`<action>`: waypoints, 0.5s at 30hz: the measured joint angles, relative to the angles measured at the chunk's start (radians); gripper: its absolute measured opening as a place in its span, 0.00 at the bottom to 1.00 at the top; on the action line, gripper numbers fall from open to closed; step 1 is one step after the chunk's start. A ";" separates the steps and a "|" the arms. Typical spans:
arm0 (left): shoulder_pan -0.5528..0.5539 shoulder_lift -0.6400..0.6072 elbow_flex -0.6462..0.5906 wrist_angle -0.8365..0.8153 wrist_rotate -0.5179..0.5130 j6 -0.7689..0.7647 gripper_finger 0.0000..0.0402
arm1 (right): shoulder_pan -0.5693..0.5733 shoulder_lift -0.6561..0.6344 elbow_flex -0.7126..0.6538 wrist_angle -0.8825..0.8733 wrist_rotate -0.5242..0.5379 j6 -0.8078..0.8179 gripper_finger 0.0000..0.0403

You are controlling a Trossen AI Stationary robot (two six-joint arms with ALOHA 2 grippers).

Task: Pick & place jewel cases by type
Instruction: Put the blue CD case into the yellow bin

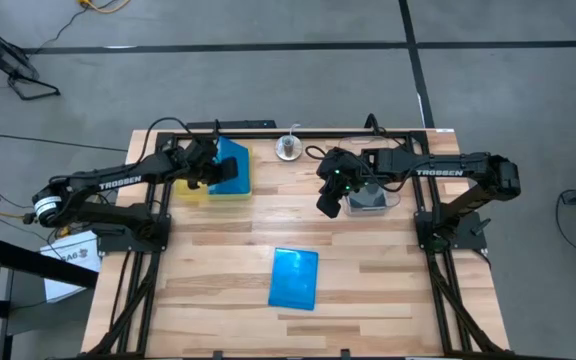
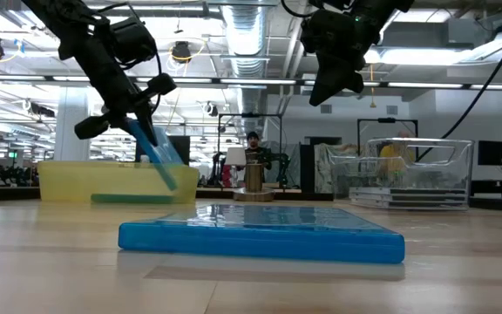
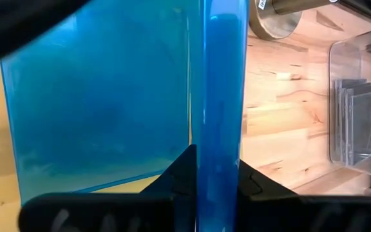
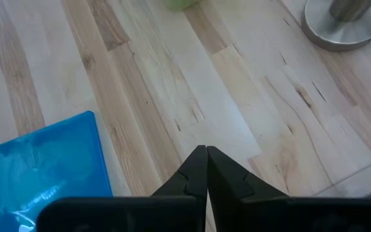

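the left gripper (image 2: 138, 118) is clamped on a blue case (image 2: 155, 153), tilting it over the yellow tray (image 1: 190, 192) where another blue case (image 3: 95, 96) already lies, seemingly to sort by colour. the right gripper (image 4: 205, 154), pinched closed and empty, hovers beside the clear tub (image 2: 412, 174), while a third blue case (image 1: 295, 278) waits mid-table.

Contents of the clear tub (image 2: 418, 174) indistinct; held blue jewel case (image 3: 221, 109) cut off by the frame edge.
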 joint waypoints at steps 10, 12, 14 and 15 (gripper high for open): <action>0.000 0.000 0.000 -0.003 0.000 0.005 0.27 | 0.000 0.000 0.000 0.000 0.000 0.000 0.00; 0.000 0.000 0.000 -0.006 0.000 0.003 0.36 | 0.000 0.000 0.000 0.000 0.000 0.000 0.00; 0.000 0.000 0.000 -0.011 0.000 0.001 0.44 | 0.000 0.000 0.000 0.000 0.000 0.000 0.00; 0.000 0.000 0.000 -0.014 0.000 0.001 0.48 | 0.000 0.000 0.000 0.000 0.000 0.000 0.00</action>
